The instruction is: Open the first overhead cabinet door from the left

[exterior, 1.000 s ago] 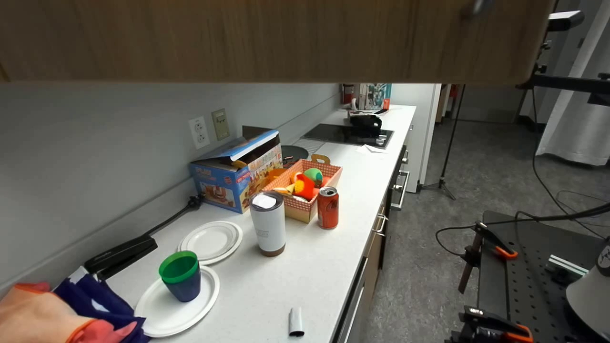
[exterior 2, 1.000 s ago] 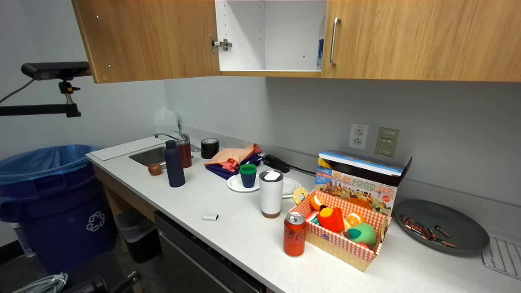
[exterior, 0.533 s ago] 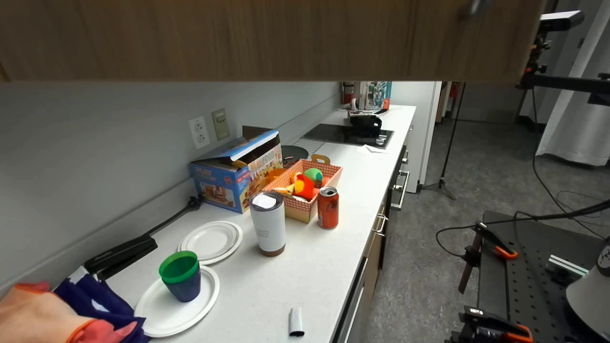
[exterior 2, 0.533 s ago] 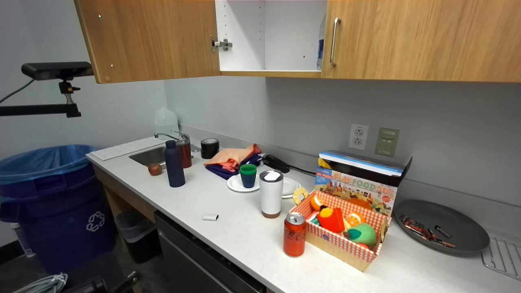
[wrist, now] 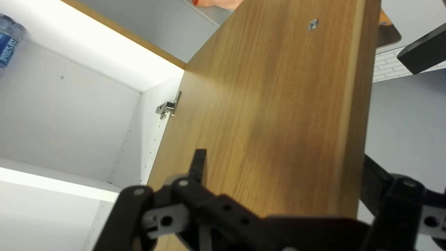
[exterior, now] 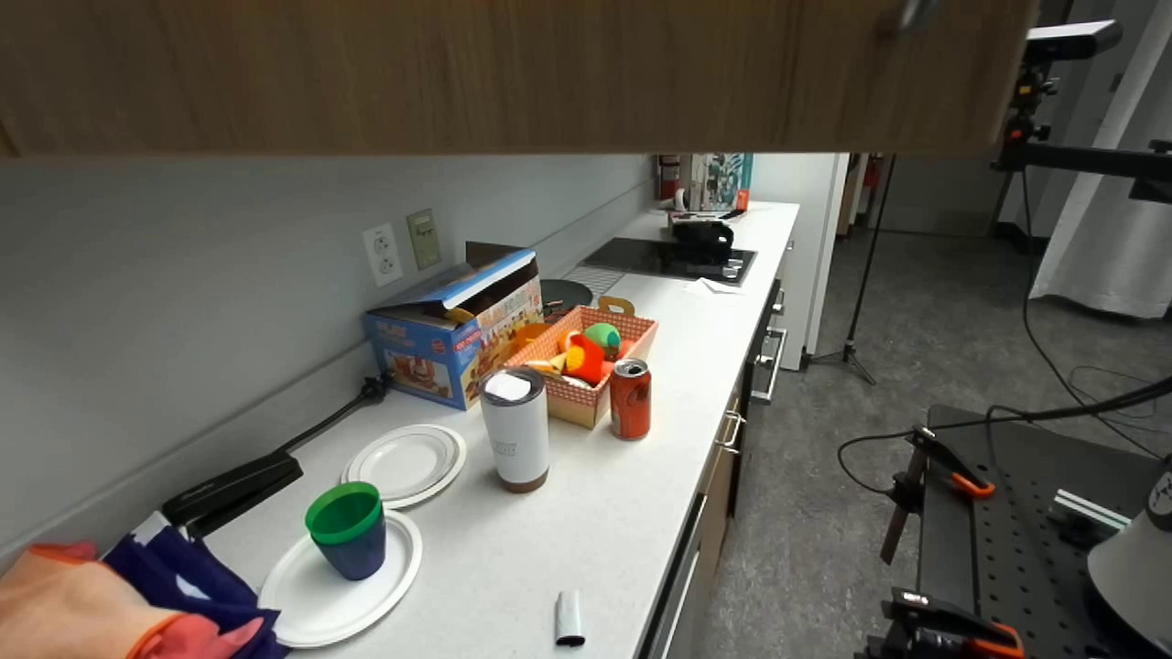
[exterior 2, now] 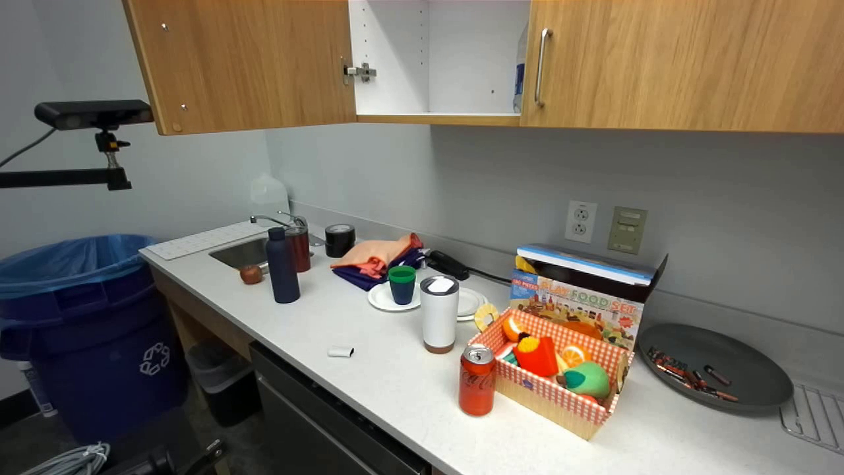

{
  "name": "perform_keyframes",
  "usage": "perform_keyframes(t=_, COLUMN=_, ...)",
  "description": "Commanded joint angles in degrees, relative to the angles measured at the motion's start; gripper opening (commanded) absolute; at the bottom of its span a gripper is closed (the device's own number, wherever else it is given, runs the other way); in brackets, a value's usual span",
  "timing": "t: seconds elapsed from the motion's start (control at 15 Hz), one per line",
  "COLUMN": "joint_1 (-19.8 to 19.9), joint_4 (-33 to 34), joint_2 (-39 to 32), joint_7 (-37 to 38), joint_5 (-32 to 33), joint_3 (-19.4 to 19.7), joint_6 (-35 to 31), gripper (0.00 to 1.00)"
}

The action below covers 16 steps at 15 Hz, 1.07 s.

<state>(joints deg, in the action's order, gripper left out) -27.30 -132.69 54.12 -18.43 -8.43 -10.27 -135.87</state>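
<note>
The left overhead cabinet door stands wide open on its left hinge in an exterior view, with its wood-grain inner face showing. Its outer face and part of a metal handle show along the top in an exterior view. In the wrist view the door passes between the fingers of my gripper. The gripper is open; one finger is on the inner-face side, and the other is partly hidden behind the door's free edge. The gripper is out of view in both exterior views.
The closed cabinet door with a vertical handle is to the right. A bottle stands inside the open cabinet. A black camera on an arm is close to the door's free edge. Below, a tumbler and can stand on the counter.
The open door has swung slightly: its free edge has shifted a little right in an exterior view and a little left in an exterior view. More of the mounted cameras shows beside it.
</note>
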Motion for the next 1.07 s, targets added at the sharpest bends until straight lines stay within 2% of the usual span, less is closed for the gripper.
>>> perform_keyframes(t=0.0, joint_1=2.1, joint_4=0.8, joint_2=2.9, joint_7=5.6, joint_5=1.3, joint_3=-3.0, joint_6=3.3, gripper=1.00)
perform_keyframes(t=0.53, joint_1=2.1, joint_4=1.3, joint_2=7.1, joint_7=10.1, joint_5=1.3, joint_3=-6.4, joint_6=7.5, gripper=1.00)
perform_keyframes(t=1.0, joint_1=3.0, joint_4=1.2, joint_2=8.3, joint_7=11.1, joint_5=1.8, joint_3=-7.2, joint_6=7.1, gripper=1.00)
